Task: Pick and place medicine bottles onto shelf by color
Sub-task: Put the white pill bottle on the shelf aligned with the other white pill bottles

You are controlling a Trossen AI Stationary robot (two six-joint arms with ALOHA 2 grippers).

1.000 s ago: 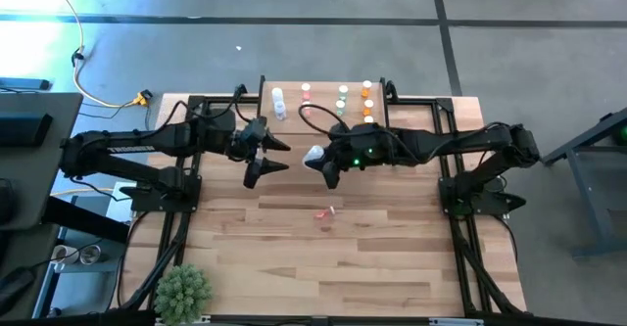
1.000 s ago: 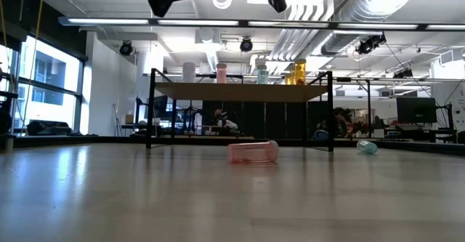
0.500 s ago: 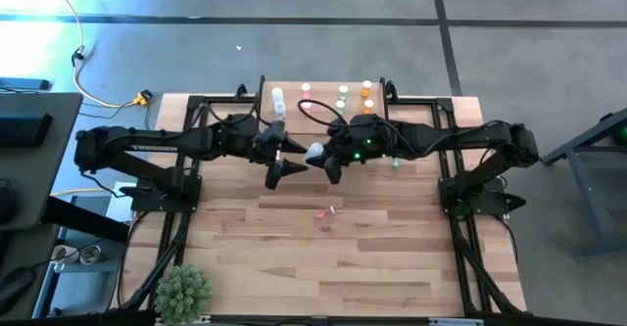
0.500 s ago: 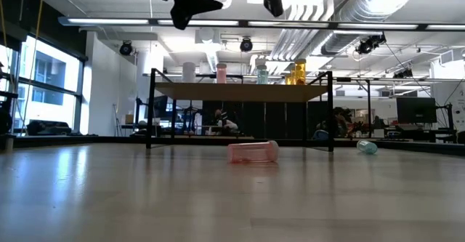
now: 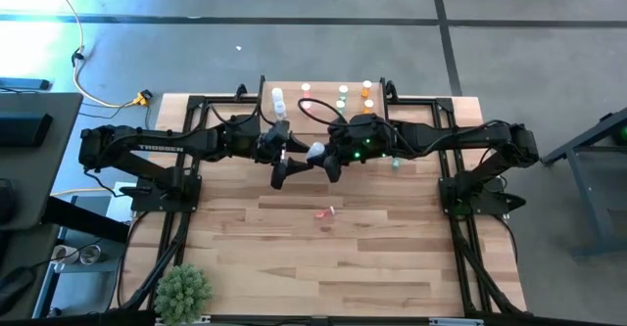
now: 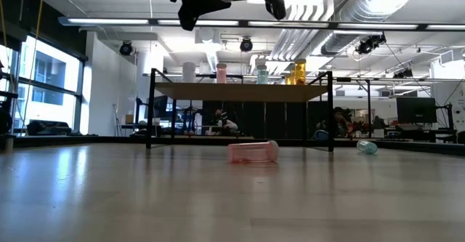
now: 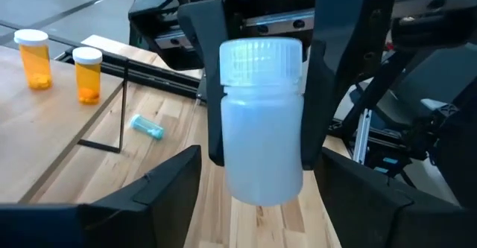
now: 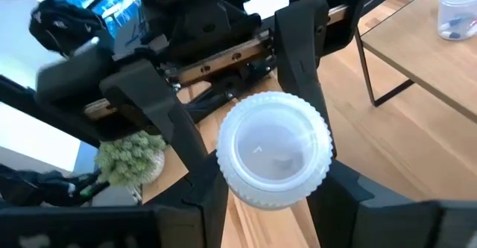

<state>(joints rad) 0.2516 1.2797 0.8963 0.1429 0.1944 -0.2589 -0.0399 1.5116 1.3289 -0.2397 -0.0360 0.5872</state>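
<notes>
High view: both dark arms meeting above mid-counter (image 5: 392, 267), left gripper (image 5: 282, 169) spread open right beside right gripper (image 5: 323, 160), whose jaws clamp a white translucent capped bottle (image 5: 315, 153). Small light-wood shelf (image 5: 323, 101) at the far edge, carrying white, pink, green and orange vials; pink vial (image 5: 325, 211) lying on the counter.

Low view: pink vial on its side before the shelf.

Left wrist view: white bottle between open fingers (image 7: 149, 192), not touching them.

Right wrist view: bottle's cap facing the camera, gripped.

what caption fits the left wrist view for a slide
Right gripper holds a white bottle up between the open left gripper's fingers.
</notes>
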